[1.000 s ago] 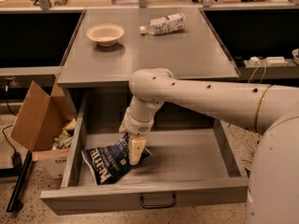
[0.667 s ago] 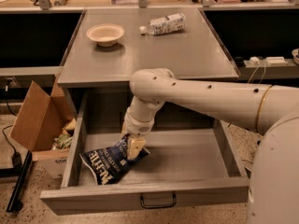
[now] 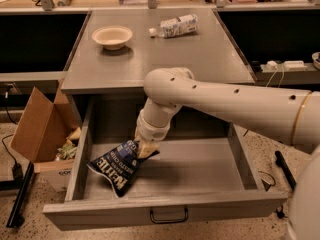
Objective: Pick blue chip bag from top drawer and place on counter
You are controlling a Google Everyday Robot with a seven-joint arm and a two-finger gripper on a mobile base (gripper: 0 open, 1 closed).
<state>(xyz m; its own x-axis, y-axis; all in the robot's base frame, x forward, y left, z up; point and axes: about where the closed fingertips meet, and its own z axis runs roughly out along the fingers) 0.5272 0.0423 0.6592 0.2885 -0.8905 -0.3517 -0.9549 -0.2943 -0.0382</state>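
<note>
The blue chip bag [image 3: 119,165] is dark navy with white lettering. It hangs tilted inside the open top drawer [image 3: 165,205], its lower end near the drawer floor at the left. My gripper [image 3: 145,147] reaches down into the drawer from the white arm and is shut on the bag's upper right corner. The grey counter [image 3: 160,54] lies above the drawer, behind the arm.
A cream bowl [image 3: 112,36] and a clear plastic bottle [image 3: 175,26] lying on its side are on the counter's far part. An open cardboard box [image 3: 42,131] with clutter stands on the floor left of the drawer. The drawer's dark handle [image 3: 169,216] is at the front.
The gripper has risen a little with the bag's corner in it. The bag has lifted and tilted up off the drawer floor.
</note>
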